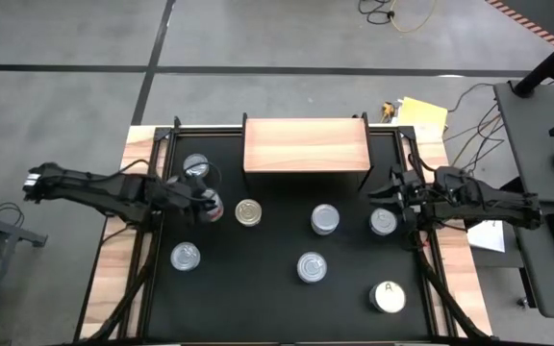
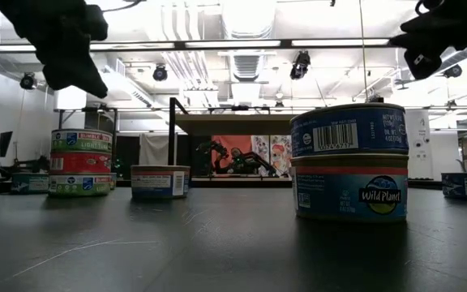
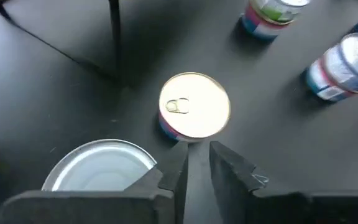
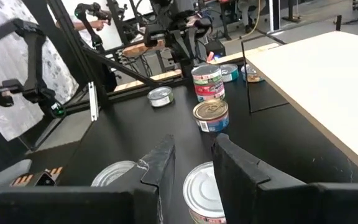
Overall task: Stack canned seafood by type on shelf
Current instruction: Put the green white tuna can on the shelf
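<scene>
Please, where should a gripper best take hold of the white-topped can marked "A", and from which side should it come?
Judging from above: grip the white-topped can across its round side wall, coming straight down with one finger on each side. It stands upright, short and flat-topped, alone near the table's front right corner, so nothing crowds it. The right gripper looks nearest.

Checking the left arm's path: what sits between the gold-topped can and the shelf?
Nothing: in the high view only bare black tabletop separates the gold-topped can from the shelf.
</scene>
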You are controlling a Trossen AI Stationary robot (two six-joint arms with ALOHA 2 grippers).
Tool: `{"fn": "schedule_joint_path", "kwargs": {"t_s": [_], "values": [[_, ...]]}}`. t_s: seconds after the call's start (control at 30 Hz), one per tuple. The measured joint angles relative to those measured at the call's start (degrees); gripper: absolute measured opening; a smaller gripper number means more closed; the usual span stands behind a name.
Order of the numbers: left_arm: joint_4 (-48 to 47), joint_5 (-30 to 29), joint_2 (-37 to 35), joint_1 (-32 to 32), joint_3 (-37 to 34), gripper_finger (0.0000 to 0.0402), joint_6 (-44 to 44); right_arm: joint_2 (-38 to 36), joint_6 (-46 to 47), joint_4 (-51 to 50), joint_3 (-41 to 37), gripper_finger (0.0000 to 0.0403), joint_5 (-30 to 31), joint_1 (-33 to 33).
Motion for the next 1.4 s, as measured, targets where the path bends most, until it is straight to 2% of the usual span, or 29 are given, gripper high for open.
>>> {"fn": "schedule_joint_path", "kwargs": {"t_s": [0.17, 0.4, 0.57, 0.77, 1.17, 1.4], "values": [[-7.88, -3.75, 5.96, -0.63, 2.34, 0.0006, 0.87, 0.02, -0.67, 0.09, -1.43, 0.0094, 0.0, 0.0], [-15.02, -9.93, 13.35, -3.81, 6.16, 0.0001, -3.44, 0.02, -0.93, 1.82, -2.08, 0.0077, -0.01, 0.0], [-16.28, -10.13, 17.22, -5.92, 8.6, 0.0001, -3.6, 0.04, 0.05, 4.64, -2.09, 0.007, 0.01, 0.0], [-16.51, -10.14, 20.36, -7.92, 8.34, 0.0001, -3.79, 0.02, 0.25, 5.01, -1.8, 0.0081, 0.01, 0.0], [-16.37, -10.16, 19.35, -8.66, 7.62, 0.0001, -3.4, 0.09, 0.45, 5.07, -1.75, 0.01, 0.02, 0.0], [-15.3, -10.16, 18.98, -8.79, 6.03, 0.0001, -3.64, 0.44, 0.91, 10.22, -1.75, 0.0085, 0.97, 0.0]]}}
